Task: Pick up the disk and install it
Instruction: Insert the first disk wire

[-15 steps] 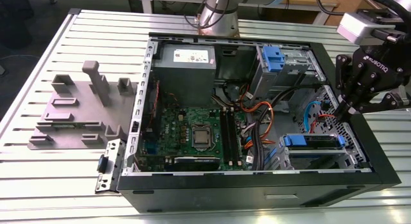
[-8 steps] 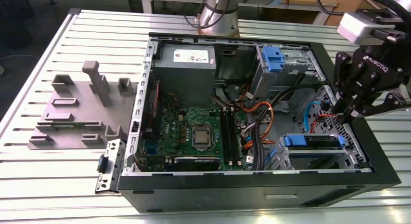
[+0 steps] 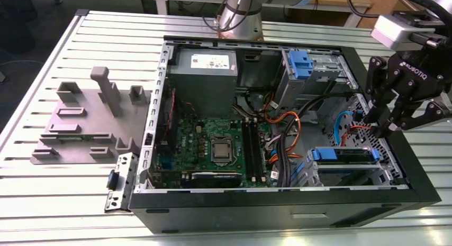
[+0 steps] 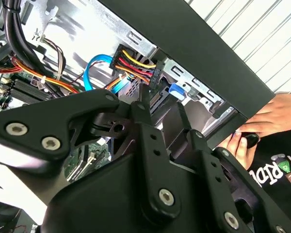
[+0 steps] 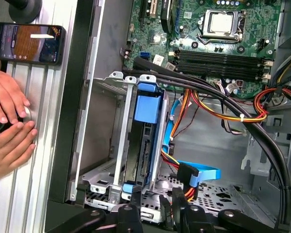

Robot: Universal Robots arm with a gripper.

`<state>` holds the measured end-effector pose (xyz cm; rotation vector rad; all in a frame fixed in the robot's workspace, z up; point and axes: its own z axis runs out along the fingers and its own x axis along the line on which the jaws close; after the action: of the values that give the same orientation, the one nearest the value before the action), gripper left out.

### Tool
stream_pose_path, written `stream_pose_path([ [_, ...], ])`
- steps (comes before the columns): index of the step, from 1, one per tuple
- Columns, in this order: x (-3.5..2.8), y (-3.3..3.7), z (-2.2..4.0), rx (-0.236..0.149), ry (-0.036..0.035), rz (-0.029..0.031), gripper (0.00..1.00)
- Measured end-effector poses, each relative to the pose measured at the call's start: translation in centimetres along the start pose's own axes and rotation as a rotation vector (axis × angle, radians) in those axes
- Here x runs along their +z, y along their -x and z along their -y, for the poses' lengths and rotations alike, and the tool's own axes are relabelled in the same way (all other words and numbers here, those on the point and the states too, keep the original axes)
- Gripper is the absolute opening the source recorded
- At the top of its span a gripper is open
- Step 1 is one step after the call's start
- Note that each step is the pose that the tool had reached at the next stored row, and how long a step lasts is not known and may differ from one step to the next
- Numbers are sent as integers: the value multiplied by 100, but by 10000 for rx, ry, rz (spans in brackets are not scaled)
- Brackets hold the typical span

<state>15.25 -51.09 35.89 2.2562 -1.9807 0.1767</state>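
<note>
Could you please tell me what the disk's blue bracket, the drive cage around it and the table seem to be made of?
The blue bracket looks like moulded plastic: an even, saturated colour with a dull sheen. The drive cage appears to be bare sheet metal, pale grey, with folded edges and punched holes. The table seems to be ribbed aluminium, light grey and matt, with long parallel grooves.

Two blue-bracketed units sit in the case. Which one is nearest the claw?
The disk in the lower bay at the exterior view's right, just below the claw. The other blue tab sits in the upper cage beside the power supply, farther off.
</note>
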Motion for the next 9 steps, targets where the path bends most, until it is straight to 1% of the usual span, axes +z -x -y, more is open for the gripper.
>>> stream_pose_path([
  [5,32,31,24,-35,-1,-45,38],
  [8,56,50,35,-59,3,-103,38],
  [9,59,57,41,-64,7,-137,38],
])
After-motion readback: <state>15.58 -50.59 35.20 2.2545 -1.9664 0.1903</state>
